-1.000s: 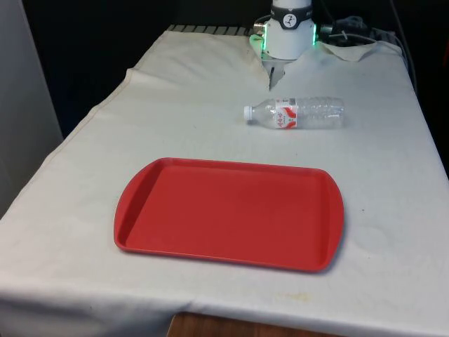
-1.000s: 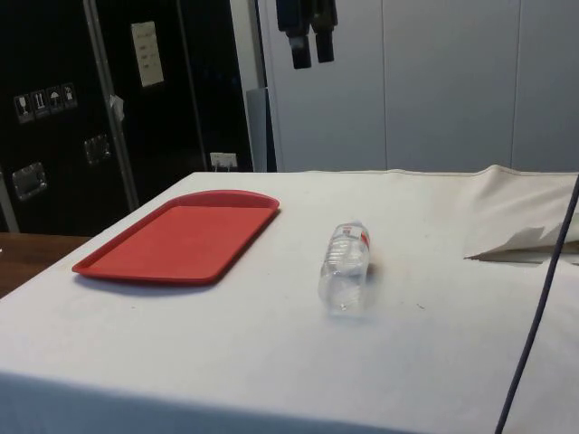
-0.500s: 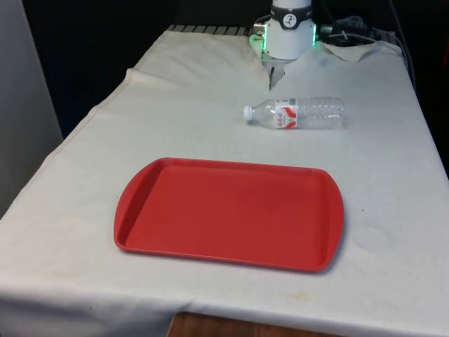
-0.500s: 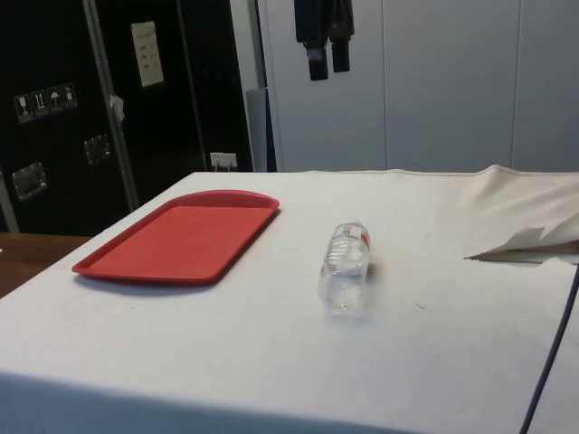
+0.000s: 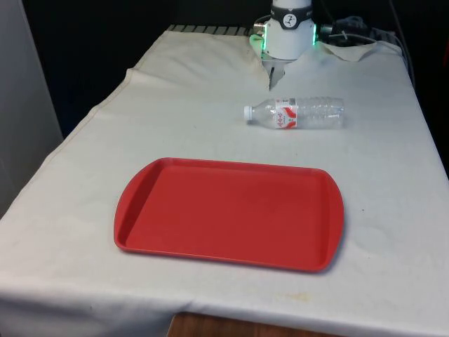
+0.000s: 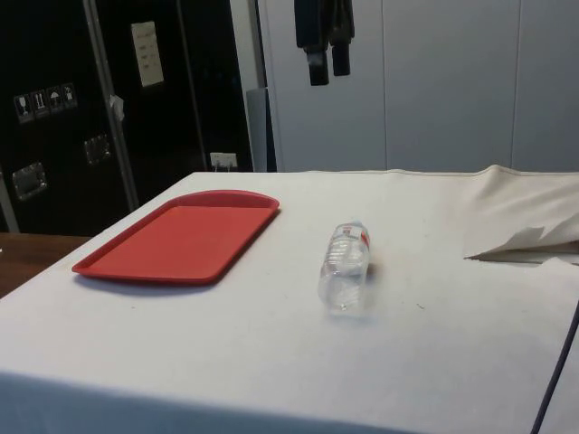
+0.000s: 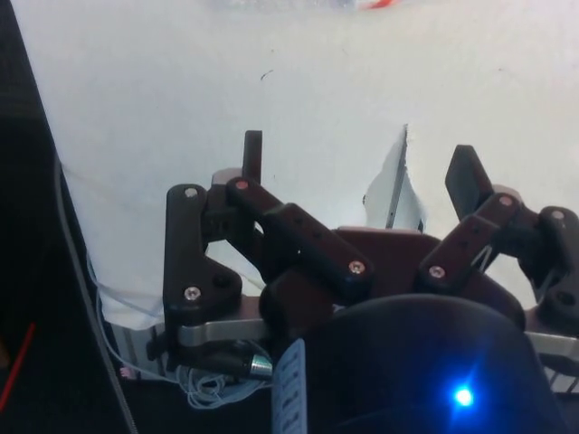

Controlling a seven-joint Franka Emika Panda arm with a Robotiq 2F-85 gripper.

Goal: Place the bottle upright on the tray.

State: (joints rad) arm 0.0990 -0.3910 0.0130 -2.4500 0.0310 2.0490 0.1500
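Nothing is done yet: the bottle lies on its side on the desk, well below the released, empty hand. Grasping, uprighting and setting it on the red tray, farther off, all remain.

I count one clear bottle lying beyond my fingers, one red tray, one white cloth, one gripper

The pincer is black, its two fingers driven by jointed bars pinned with small silver screws, while the arm's white base wears a green-lit ring.
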